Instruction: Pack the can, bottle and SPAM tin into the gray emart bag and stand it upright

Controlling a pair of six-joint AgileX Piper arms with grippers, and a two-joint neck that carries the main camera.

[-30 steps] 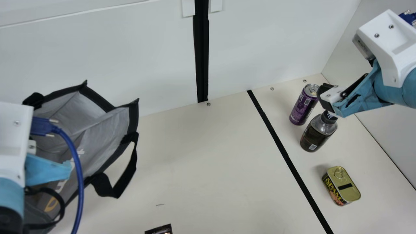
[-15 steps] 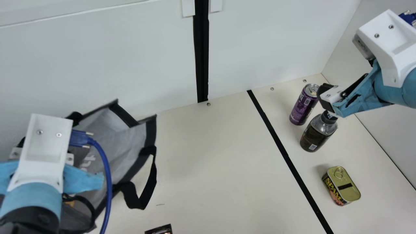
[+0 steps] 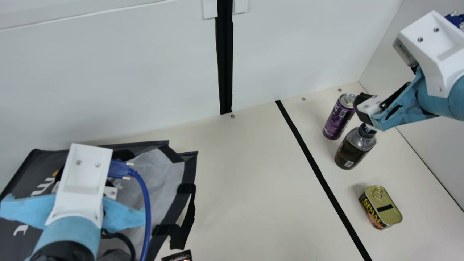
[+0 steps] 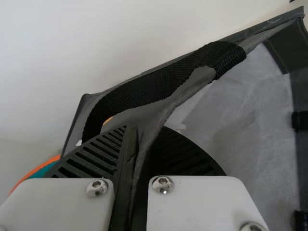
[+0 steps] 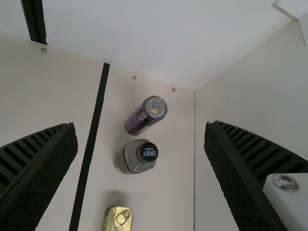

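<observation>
From my station I see the emart bag (image 3: 27,174) as matt gray cloth, its pale lining (image 3: 163,181) creased fabric, its handle (image 4: 144,89) coarse black webbing. The can (image 3: 336,121) looks like glossy metal, the bottle (image 3: 351,150) clear, shiny plastic, the SPAM tin (image 3: 390,216) gold-toned metal, the table (image 3: 250,181) smooth.

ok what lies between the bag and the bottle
Only the black strip on the table, nearer the bottle than the bag; otherwise that stretch is bare, as the main view shows.
</observation>
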